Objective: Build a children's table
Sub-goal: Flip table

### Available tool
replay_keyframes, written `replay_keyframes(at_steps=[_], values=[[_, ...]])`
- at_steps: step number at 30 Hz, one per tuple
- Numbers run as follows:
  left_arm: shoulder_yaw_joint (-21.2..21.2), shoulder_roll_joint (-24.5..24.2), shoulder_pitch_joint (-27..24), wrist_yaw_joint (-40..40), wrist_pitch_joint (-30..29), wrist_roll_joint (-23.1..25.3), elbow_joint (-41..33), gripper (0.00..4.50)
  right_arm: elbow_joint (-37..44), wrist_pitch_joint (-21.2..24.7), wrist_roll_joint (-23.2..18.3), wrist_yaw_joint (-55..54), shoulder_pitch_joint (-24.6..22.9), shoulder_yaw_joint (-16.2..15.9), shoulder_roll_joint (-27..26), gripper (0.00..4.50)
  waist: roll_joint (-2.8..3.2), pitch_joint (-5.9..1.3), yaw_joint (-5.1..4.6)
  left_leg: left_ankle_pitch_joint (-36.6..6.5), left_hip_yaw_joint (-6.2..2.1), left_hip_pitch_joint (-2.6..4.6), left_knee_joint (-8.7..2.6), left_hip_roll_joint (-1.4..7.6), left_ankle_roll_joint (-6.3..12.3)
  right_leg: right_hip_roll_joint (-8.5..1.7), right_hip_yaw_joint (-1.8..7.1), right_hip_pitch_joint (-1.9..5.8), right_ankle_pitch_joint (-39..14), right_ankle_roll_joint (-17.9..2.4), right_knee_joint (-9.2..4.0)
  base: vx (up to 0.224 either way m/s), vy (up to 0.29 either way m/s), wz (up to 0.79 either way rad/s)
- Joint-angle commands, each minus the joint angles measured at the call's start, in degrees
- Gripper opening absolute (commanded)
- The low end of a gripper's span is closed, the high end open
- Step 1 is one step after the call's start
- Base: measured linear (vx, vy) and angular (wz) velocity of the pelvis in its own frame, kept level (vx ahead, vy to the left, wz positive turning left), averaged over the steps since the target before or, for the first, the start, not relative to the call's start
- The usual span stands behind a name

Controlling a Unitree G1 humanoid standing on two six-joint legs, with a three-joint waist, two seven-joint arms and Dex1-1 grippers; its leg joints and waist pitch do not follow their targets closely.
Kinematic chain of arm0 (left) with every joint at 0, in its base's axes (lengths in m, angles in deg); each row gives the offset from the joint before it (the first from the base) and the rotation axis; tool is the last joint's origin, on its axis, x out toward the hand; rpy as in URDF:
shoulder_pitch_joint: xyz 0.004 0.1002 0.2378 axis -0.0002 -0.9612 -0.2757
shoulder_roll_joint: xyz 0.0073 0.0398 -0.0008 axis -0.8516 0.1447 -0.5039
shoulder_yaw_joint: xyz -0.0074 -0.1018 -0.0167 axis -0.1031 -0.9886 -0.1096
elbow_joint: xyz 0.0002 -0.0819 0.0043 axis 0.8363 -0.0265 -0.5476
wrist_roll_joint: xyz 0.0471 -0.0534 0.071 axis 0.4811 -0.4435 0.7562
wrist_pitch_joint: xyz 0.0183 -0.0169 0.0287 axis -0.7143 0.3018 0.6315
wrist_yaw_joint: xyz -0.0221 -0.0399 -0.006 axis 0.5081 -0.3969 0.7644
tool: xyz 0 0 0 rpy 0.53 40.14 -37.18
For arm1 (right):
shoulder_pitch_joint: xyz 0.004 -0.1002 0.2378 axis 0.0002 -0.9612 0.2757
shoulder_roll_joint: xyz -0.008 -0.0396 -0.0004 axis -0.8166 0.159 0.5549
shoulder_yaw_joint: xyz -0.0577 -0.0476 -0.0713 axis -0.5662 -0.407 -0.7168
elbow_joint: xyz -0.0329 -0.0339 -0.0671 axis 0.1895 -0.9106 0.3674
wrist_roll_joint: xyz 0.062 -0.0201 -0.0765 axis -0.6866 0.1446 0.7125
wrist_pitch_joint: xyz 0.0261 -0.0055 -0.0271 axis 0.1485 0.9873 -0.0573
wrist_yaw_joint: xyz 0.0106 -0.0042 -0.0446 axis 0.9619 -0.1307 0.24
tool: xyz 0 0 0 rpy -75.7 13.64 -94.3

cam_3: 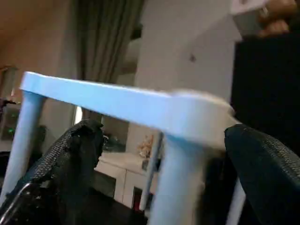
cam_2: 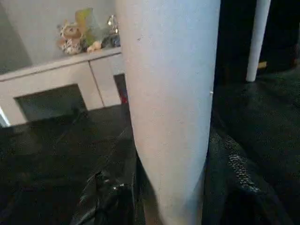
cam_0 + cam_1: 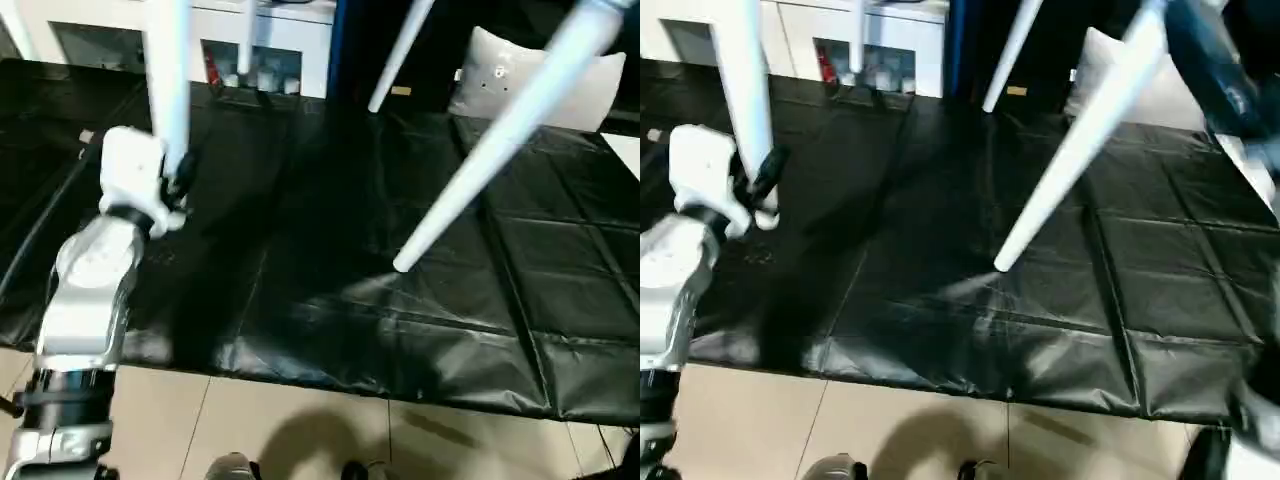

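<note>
- We stand over a worktable (image 3: 330,250) under creased black sheeting, with pale tiled floor (image 3: 300,420) showing at its near edge.
- Beyond it we see a white cabinet (image 3: 260,40) with open shelves; a white cushion (image 3: 500,75) sits at the far right of the worktable.
- The left wrist view shows small toys (image 2: 79,35) on top of that cabinet.
- We count one table (image 1: 122,105), raised above the worktable, and four legs in the head views: one at the left (image 3: 170,80), two thin far ones (image 3: 400,55) and a long slanting one (image 3: 500,135) whose tip hangs over the sheeting.
- Our left gripper (image 3: 178,185) has its black fingers closed around the left leg, near its lower end.
- Our right gripper (image 1: 164,159) stands wide open, its fingers (image 1: 75,164) either side of a corner of the table, where a leg joins the top; we see no contact.
</note>
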Motion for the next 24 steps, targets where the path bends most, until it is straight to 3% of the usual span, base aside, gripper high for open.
replay_keyframes(at_steps=[1, 5, 7, 10, 16, 18, 21, 24], values=[[1.9, -1.6, -0.2, -0.5, 2.2, 3.6, 0.4, 1.52, -0.8, -0.1, 1.1, -0.9, -1.3, -0.2, -0.4, 4.50, 0.76, -3.95, -0.04, -17.6, -1.01, 1.25, -4.96, 1.95, 1.14, -3.92, 1.60, 2.70, -29.3, -2.8, -5.99, 0.000, 0.000, 0.00], [1.7, -1.6, -0.6, -0.6, 4.1, 3.2, 1.9, 1.52, -8.4, -1.7, 9.8, -2.4, -5.0, -6.5, -2.0, 4.50, 1.06, -3.64, -0.42, -21.6, -1.26, 1.80, -5.35, 2.36, -0.16, -4.06, 1.32, 2.47, -30.2, -3.8, -6.47, 0.000, 0.000, 0.00], [1.7, -1.6, -0.7, -0.7, 4.4, 3.2, 2.1, 1.52, -10.1, -1.3, 10.5, -2.2, -5.1, -8.2, -2.4, 4.50, 0.92, -3.77, -0.61, -23.4, -1.51, 1.86, -5.52, 2.38, -0.79, -4.40, 1.24, 2.91, -30.6, -3.9, -6.50, 0.000, 0.000, 0.00], [2.1, -2.0, -0.8, -0.9, 5.4, 3.1, 3.0, 1.52, -15.6, -2.2, 15.4, -0.7, -5.0, -16.2, -3.2, 4.50, 1.03, -3.86, -0.58, -22.1, -1.46, 1.75, -5.70, 2.55, -0.63, -4.55, 1.55, 3.10, -26.9, -5.2, -6.19, 0.000, 0.000, 0.00], [2.2, -2.1, -0.8, -1.1, 6.5, 2.8, 4.4, 1.52, -21.7, -5.8, 19.8, -3.9, -1.2, -18.4, -6.0, 4.50, 1.14, -4.14, -0.34, -19.5, -1.08, 1.80, -5.65, 2.65, -0.92, -4.51, 2.15, 3.21, -21.2, -7.5, -5.31, 0.000, 0.000, 0.00], [2.3, -1.9, -0.7, -1.4, 7.0, 2.6, 5.2, 1.52, -23.3, -6.6, 20.1, -3.0, 0.6, -19.6, -7.4, 4.50, 1.41, -4.15, -0.32, -19.4, -1.02, 1.87, -5.62, 2.61, -1.02, -4.44, 2.17, 3.15, -20.1, -8.1, -5.10, 0.000, 0.000, 0.00], [2.8, -1.5, -0.4, -1.3, 7.5, 2.6, 6.1, 1.52, -25.2, -8.0, 20.4, -0.5, 2.7, -22.6, -8.2, 4.50, 1.16, -4.03, -0.30, -19.7, -0.96, 1.90, -5.76, 2.67, -0.93, -4.51, 2.23, 3.30, -20.2, -8.3, -5.13, 0.000, 0.000, 0.00], [3.0, -1.6, -0.4, -1.3, 7.7, 2.6, 6.4, 1.52, -23.9, -7.6, 19.9, 2.9, 2.9, -24.5, -8.0, 4.50, 1.31, -4.03, 0.00, -19.2, -0.91, 2.11, -5.84, 2.84, -0.82, -4.51, 2.36, 3.32, -19.5, -8.5, -5.07, 0.000, 0.000, 0.00]])
